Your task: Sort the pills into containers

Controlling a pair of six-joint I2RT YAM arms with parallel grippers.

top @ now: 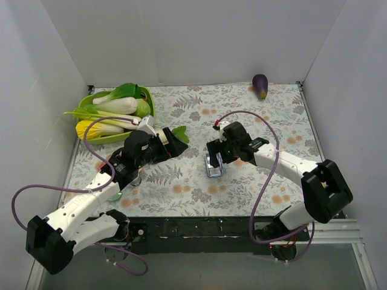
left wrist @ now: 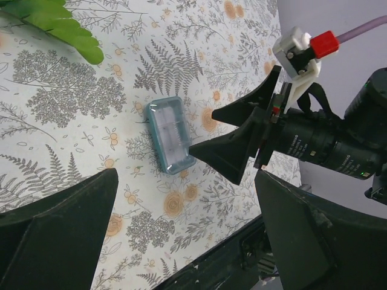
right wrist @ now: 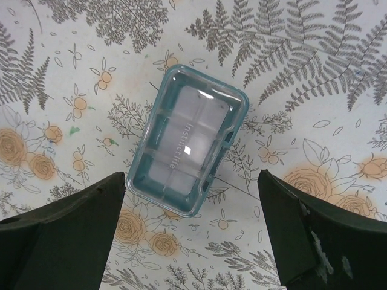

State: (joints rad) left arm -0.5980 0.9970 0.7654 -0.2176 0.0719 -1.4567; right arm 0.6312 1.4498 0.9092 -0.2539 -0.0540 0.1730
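A clear rectangular tray with a teal-blue rim [right wrist: 187, 148] lies flat on the floral cloth, its clear lid down over several compartments. It also shows in the top view [top: 213, 168] and the left wrist view [left wrist: 171, 135]. My right gripper [right wrist: 190, 235] hovers just above it, open and empty, with its jaws standing wide on either side; in the top view [top: 215, 159] it covers the tray's far end. My left gripper [top: 172, 145] is open and empty, left of the tray and apart from it, its jaws wide [left wrist: 184, 229]. No pills show in any view. Another small clear container shows partly hidden beside my left arm.
A big green basket [top: 91, 103] with leafy vegetables stands at the back left. A green leaf [top: 180, 134] lies by my left gripper. A purple eggplant [top: 260, 85] lies at the back right. White walls close in three sides. A black rail [top: 199, 226] runs along the near edge.
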